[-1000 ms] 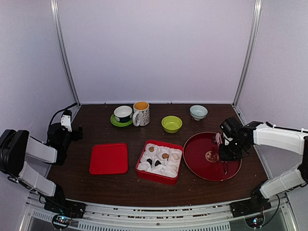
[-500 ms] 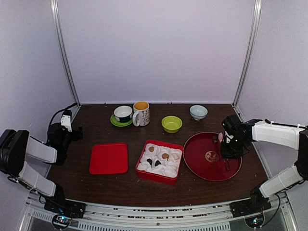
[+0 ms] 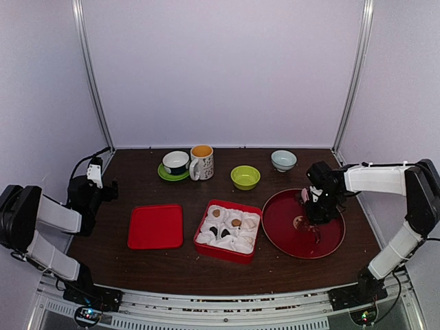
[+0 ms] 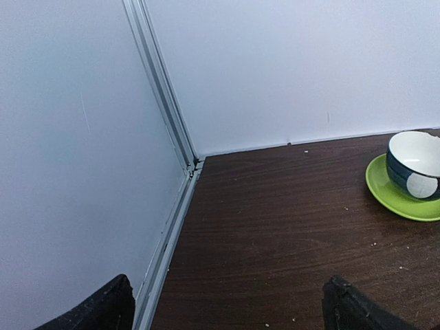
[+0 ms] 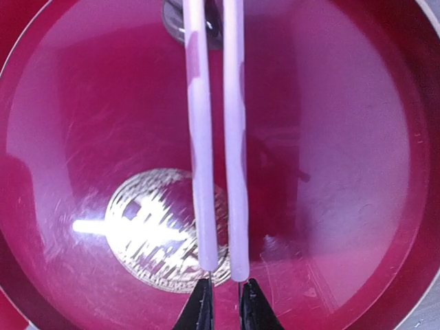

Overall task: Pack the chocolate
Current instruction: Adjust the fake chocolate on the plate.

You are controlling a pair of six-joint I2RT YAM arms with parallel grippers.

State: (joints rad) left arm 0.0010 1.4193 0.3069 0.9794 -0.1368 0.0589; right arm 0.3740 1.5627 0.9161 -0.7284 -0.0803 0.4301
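Note:
Some of the chocolate lies as small tan and dark pieces in white paper cups inside the red box at the table's middle. My right gripper hangs over the round dark-red plate and is shut on the pink-handled tongs, whose two arms run almost parallel and close together. The tongs reach across the plate's gold emblem; by their far end is a dark piece of chocolate at the top edge. Dark chocolate shows on the plate. My left gripper stands open and holds nothing at the table's left edge.
A flat red lid lies left of the box. Along the back stand a dark cup on a green saucer, a mug, a green bowl and a pale bowl. White walls and metal posts enclose the table.
My right gripper has moved left and slightly back over the plate with the tongs, and its jaws have squeezed them closer together. The left arm has not moved.

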